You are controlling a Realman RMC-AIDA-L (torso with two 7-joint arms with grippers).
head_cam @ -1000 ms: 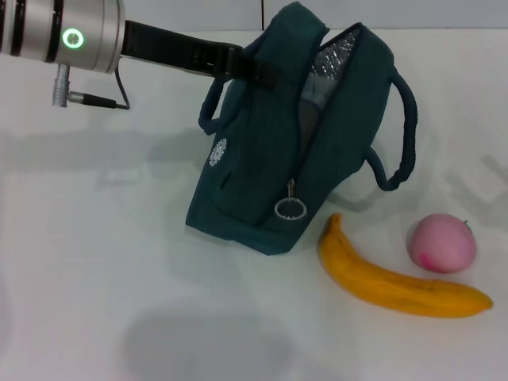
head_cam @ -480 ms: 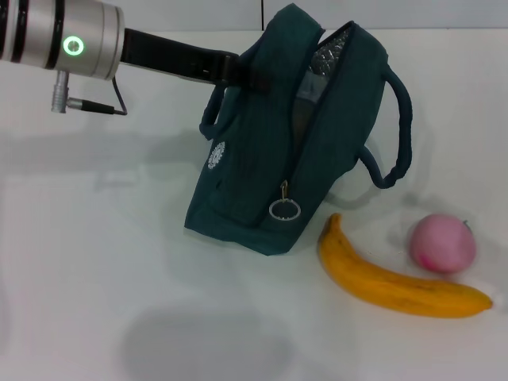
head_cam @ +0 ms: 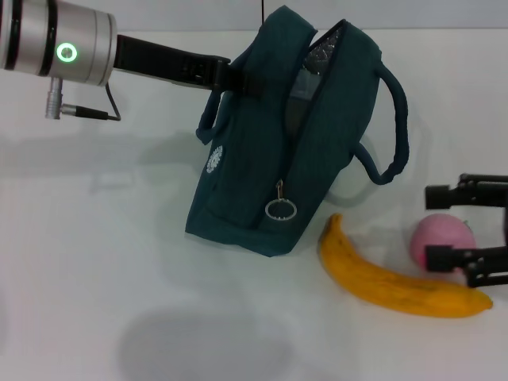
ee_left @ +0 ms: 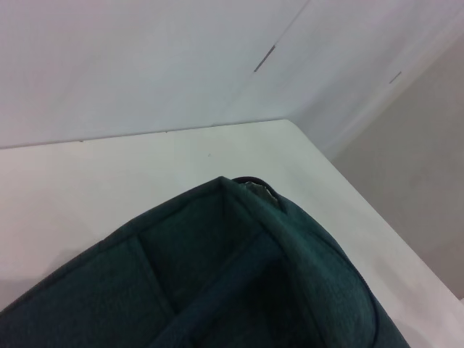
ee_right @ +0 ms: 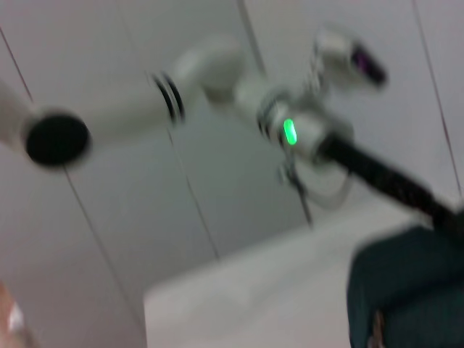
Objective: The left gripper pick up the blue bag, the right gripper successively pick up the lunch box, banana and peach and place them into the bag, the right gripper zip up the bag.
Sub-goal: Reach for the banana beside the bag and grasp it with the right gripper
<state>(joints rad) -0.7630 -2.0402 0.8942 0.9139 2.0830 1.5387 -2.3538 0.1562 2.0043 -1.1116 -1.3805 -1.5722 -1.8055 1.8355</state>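
The blue bag (head_cam: pixel 270 167) stands tilted on the white table, its zip open along the top and a silvery lining showing inside. My left gripper (head_cam: pixel 236 77) is shut on the bag's upper left edge, holding it up; the bag's rim (ee_left: pixel 246 239) fills the left wrist view. A banana (head_cam: pixel 389 282) lies to the right of the bag, with a pink peach (head_cam: pixel 444 236) just behind its far end. My right gripper (head_cam: pixel 432 226) reaches in from the right edge, open, its fingers high above the peach. The lunch box is not visible.
The bag's metal zip-pull ring (head_cam: pixel 281 209) hangs at its lower front corner, and a dark handle loop (head_cam: pixel 393 119) sticks out on its right. The right wrist view shows the left arm (ee_right: pixel 290 130) and part of the bag (ee_right: pixel 406 290).
My right gripper has come into view from the right and now hovers well above the peach. The left gripper has drawn the bag slightly down and left.
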